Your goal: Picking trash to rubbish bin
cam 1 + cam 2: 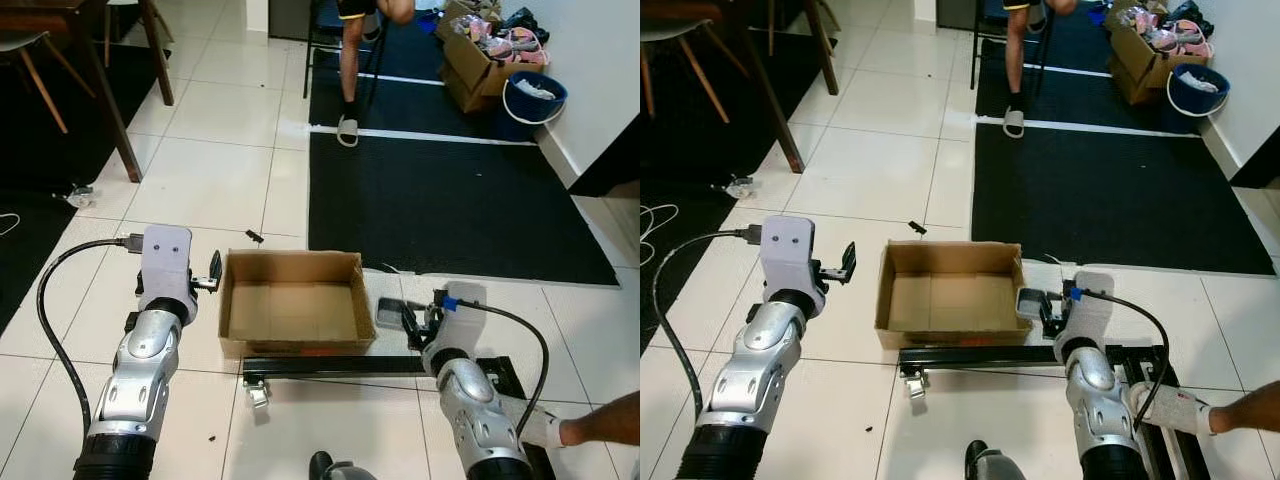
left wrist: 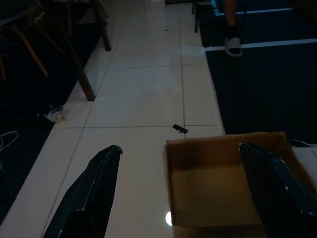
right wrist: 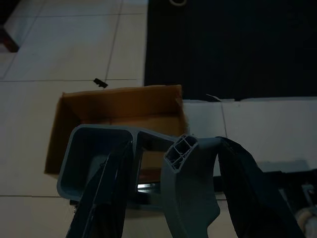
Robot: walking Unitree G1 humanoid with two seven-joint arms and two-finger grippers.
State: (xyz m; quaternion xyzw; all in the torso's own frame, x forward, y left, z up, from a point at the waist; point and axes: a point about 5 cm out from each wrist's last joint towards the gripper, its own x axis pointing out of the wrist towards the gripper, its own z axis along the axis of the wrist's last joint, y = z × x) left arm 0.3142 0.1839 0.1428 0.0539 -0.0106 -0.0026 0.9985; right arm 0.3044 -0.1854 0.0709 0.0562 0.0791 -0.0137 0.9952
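Clearly, from the head camera, the right gripper [image 1: 405, 318] is clenched on a grey plastic piece [image 1: 389, 313], held just beside the near right corner of the cardboard box [image 1: 292, 300] that serves as the bin. The left gripper [image 1: 214, 270] hovers off the box's other side.

Left wrist view: its fingers [image 2: 89, 186] are spread, nothing between them, with the box ahead.

Right wrist view: the grey piece [image 3: 171, 171] sits between the fingers [image 3: 106, 188], the box [image 3: 84, 111] beyond. Released now, it would likely hit the rim or land outside.
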